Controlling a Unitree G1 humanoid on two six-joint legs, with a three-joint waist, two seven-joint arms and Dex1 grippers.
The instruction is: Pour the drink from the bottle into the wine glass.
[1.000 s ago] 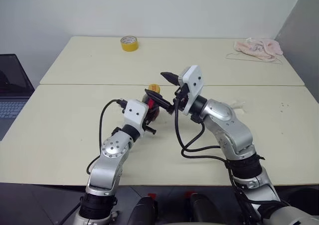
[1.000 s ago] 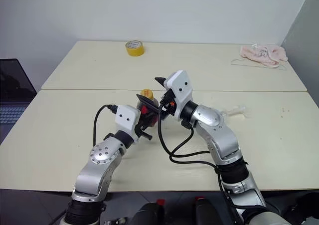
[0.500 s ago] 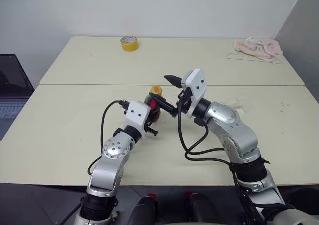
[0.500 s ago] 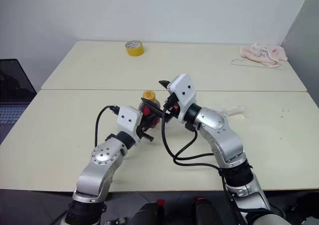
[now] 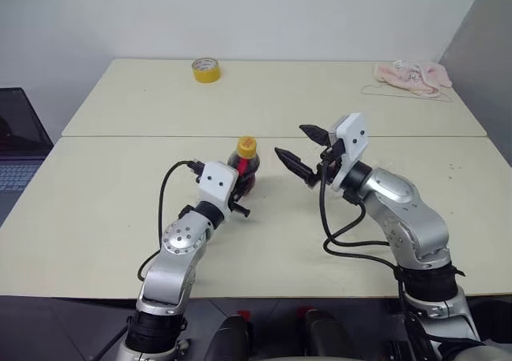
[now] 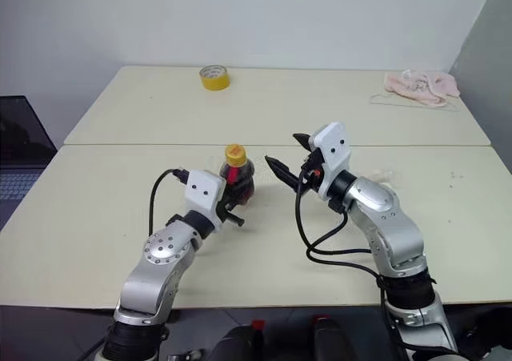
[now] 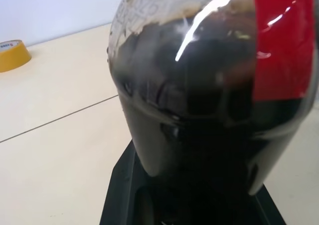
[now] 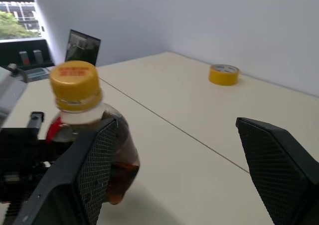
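Observation:
The bottle stands upright near the middle of the table, its yellow cap on and a red label at the neck. The dark brown drink fills its round body. My left gripper is shut on the bottle's lower body from the near left. To the right of the cap, my right gripper hangs open and apart from the bottle. In the right wrist view the bottle sits beside one finger. A faint clear shape lies behind my right forearm; I cannot tell if it is the wine glass.
A yellow tape roll sits at the far left of the back table. A pink cloth lies at the far right. A laptop stands off the left edge. A seam runs between the two tables.
My right gripper has moved to the right, away from the bottle's cap, and stays open. The left gripper and the bottle have kept still.

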